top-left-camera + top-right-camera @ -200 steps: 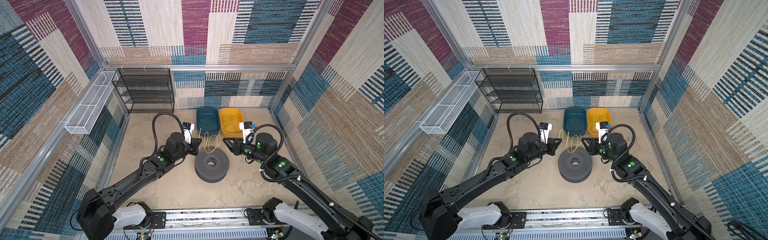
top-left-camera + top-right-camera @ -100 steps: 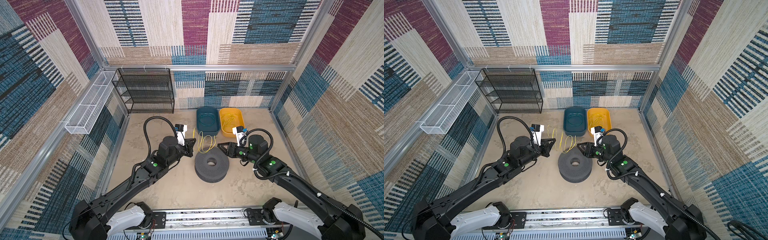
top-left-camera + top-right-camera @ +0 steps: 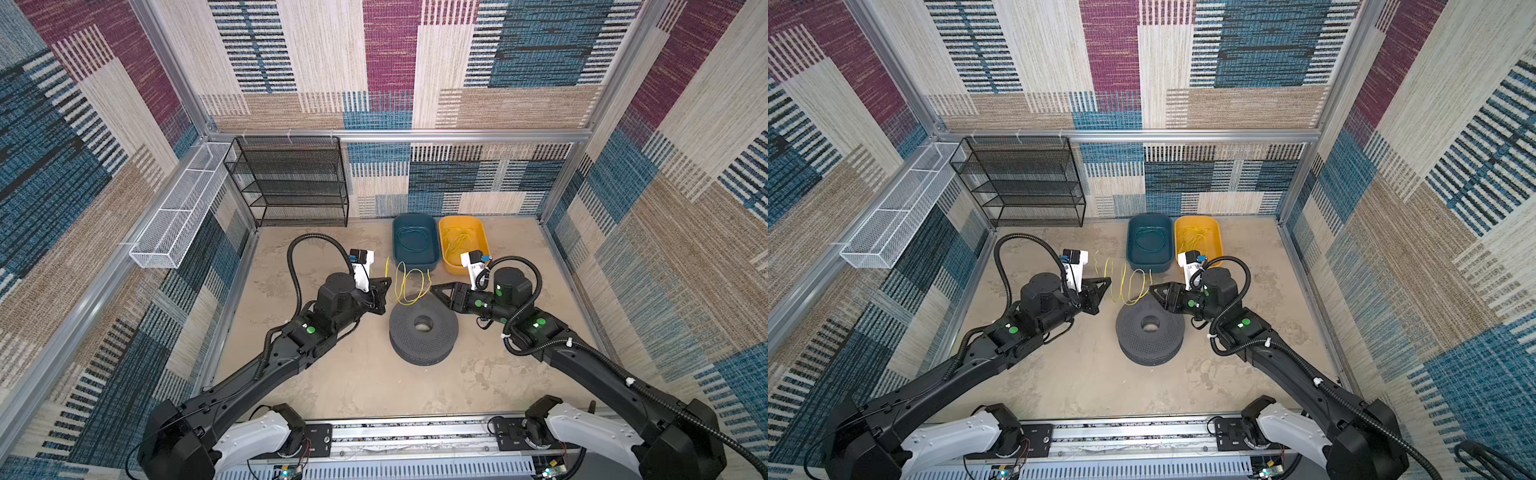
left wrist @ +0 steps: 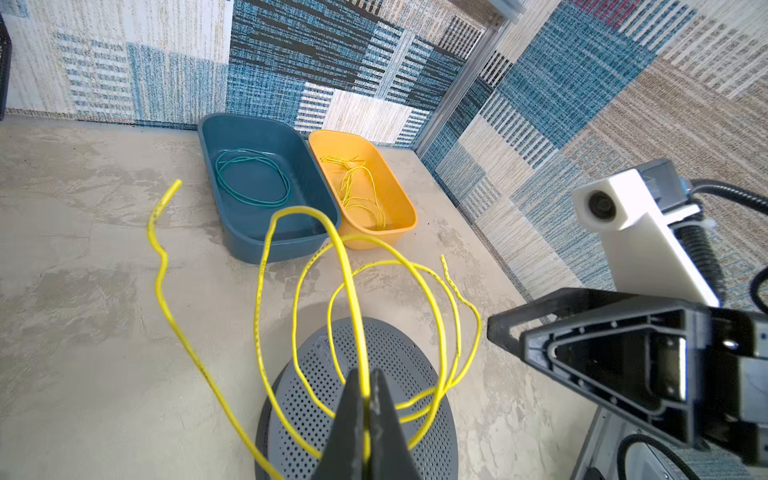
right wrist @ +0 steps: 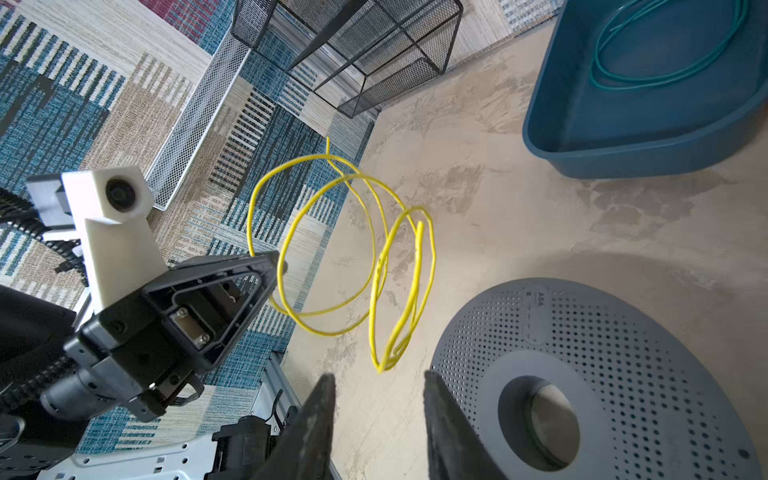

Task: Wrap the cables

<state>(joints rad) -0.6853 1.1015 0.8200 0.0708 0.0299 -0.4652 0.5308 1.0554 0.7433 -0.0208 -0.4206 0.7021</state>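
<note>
A thin yellow cable hangs in several loose loops above the far edge of a grey perforated spool. My left gripper is shut on one strand of it; in both top views its tip sits at the left of the loops. One free end curls away over the floor. My right gripper is open, its fingers just short of the lowest loop and touching nothing. In a top view it points at the loops from the right. More yellow cables lie in the yellow bin.
A blue bin holding a green coil and a yellow bin stand side by side behind the loops. A black mesh shelf is at the back left, a white wire basket on the left wall.
My right gripper has moved left, closer to the hanging loops. My left gripper has drawn back a little to the left with the cable still in it.
</note>
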